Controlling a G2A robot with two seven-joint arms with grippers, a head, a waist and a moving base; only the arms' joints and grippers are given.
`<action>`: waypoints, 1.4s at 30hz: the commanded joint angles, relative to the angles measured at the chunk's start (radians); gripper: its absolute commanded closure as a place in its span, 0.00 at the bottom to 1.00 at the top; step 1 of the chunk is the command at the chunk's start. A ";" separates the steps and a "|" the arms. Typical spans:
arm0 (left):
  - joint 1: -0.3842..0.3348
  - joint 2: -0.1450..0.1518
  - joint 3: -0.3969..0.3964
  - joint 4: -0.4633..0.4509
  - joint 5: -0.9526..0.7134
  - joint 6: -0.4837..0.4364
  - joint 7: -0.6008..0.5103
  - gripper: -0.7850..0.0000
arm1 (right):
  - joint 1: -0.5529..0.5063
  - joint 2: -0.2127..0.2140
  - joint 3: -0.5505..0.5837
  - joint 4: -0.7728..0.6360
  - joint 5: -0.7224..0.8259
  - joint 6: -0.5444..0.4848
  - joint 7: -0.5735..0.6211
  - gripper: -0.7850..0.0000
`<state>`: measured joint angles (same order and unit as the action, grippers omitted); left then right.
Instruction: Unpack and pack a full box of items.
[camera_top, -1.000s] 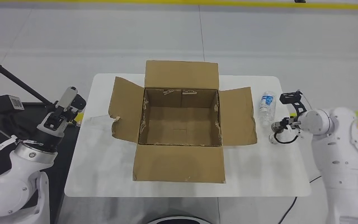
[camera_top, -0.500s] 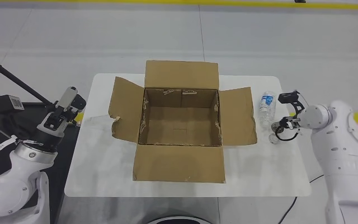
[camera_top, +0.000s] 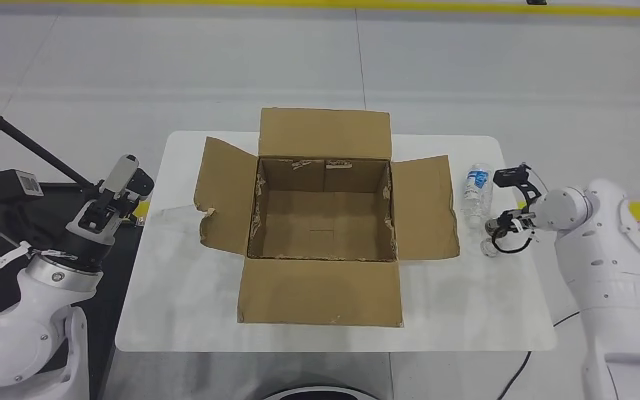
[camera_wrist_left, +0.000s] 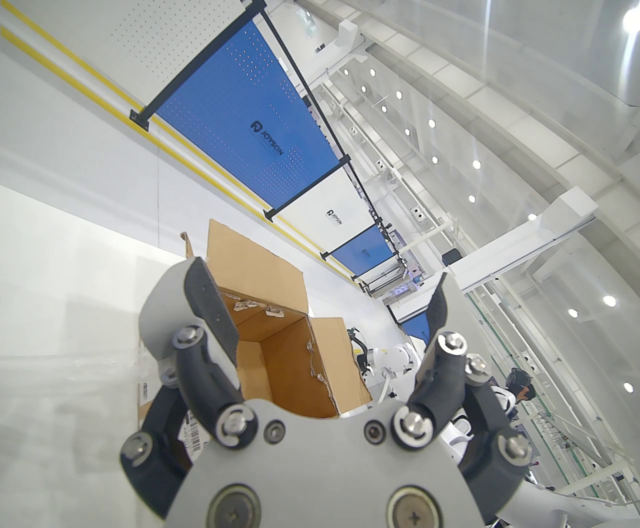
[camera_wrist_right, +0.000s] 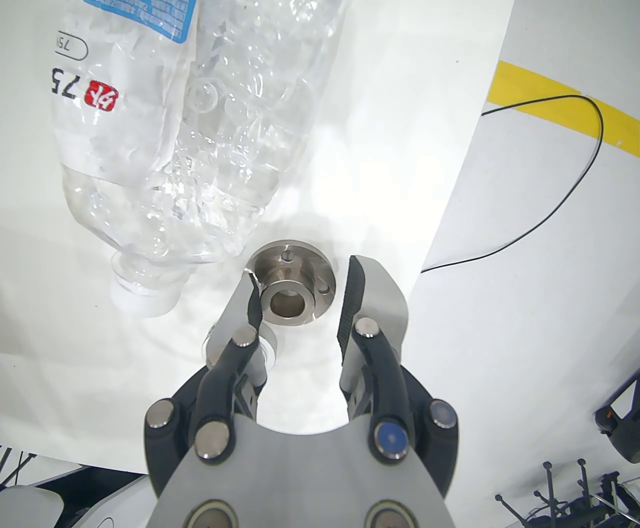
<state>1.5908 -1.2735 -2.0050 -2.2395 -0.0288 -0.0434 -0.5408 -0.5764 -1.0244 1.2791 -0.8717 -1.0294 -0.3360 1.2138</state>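
Right wrist view: right tool (camera_wrist_right: 300, 295) spread around a round metal flange (camera_wrist_right: 295, 262) on the white bench (camera_wrist_right: 375, 150), beside a crinkled clear bottle (camera_wrist_right: 165, 125); left tool (camera_wrist_left: 320, 320) spread too.

You're looking at a plain brown box (camera_top: 320, 290) on a white table (camera_top: 470, 310). Right of the box, the bottle (camera_wrist_right: 225, 150) is clear, its label (camera_wrist_right: 115, 90) white with a blue band and a red mark, and the flange (camera_wrist_right: 300, 260) is bright silver. Farther right, the floor stripe (camera_wrist_right: 550, 92) is yellow.
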 joint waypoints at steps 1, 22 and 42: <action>0.000 0.000 0.000 0.000 0.000 0.000 0.000 0.00 | -0.002 0.001 -0.001 0.000 0.001 0.000 -0.001 0.52; 0.000 0.000 0.000 0.000 0.000 0.000 0.000 0.00 | -0.025 0.013 -0.016 -0.044 0.024 0.004 0.003 0.62; 0.000 0.000 0.000 0.000 0.000 0.000 0.000 0.00 | 0.006 0.011 -0.057 -0.003 0.028 0.010 -0.007 1.00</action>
<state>1.5908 -1.2735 -2.0050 -2.2395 -0.0288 -0.0434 -0.5408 -0.5706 -1.0139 1.2215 -0.8728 -1.0021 -0.3270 1.2063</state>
